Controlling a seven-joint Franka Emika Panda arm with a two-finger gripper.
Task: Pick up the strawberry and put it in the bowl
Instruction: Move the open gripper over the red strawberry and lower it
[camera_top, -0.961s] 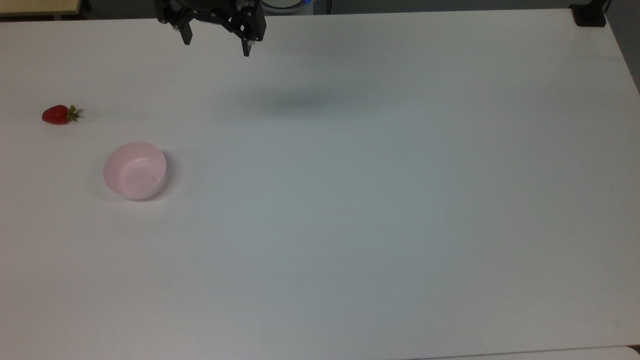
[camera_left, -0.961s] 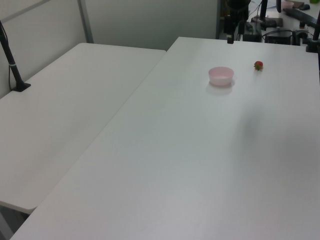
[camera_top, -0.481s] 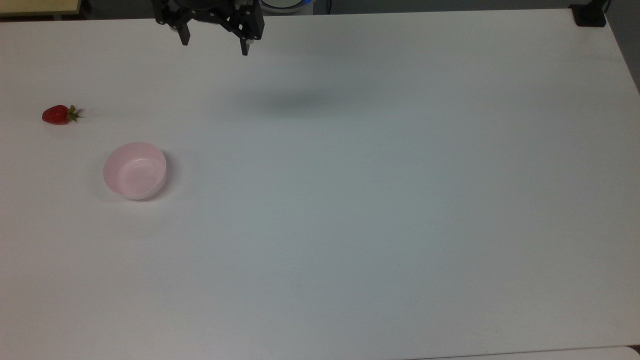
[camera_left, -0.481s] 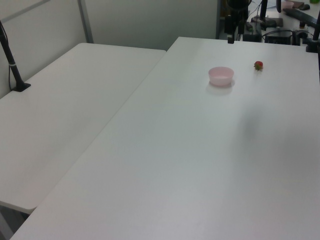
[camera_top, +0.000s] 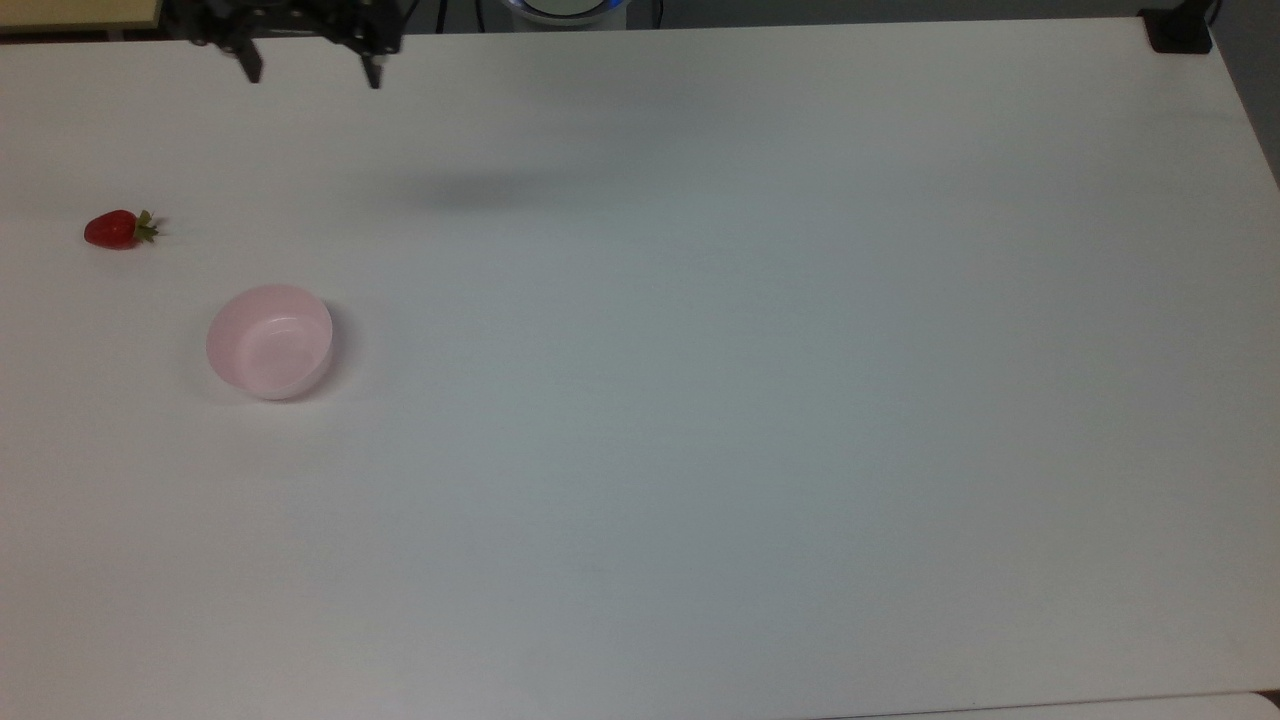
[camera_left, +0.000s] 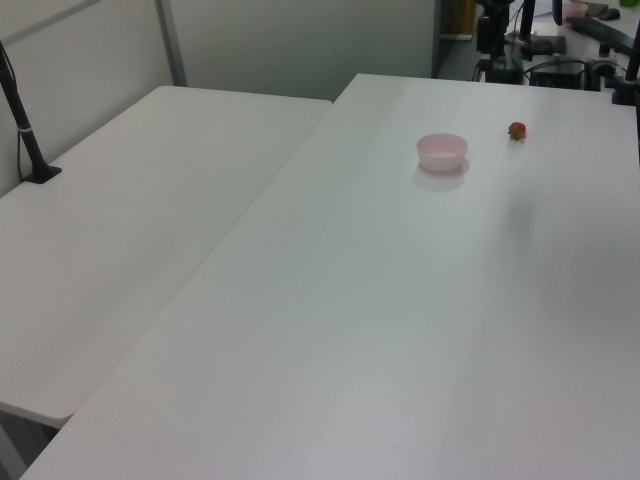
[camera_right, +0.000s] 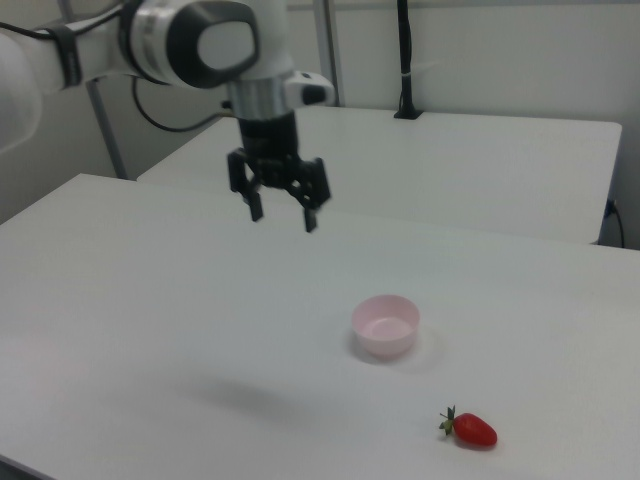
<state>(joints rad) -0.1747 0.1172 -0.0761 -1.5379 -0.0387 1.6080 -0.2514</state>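
The arm hangs well above the white table (camera_right: 150, 300), its wrist pointing straight down and the black gripper (camera_right: 281, 215) spread open with nothing between its two fingers; in the top view the gripper (camera_top: 310, 72) sits at the far edge. The strawberry (camera_top: 118, 229) lies on its side on the smooth tabletop, glossy red with a green leafy cap, near the round, pale pink plastic bowl (camera_top: 269, 341) but apart from it. The bowl stands upright.

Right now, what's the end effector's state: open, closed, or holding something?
End effector: open, holding nothing, up above the table; the strawberry lies on the table beside the bowl.
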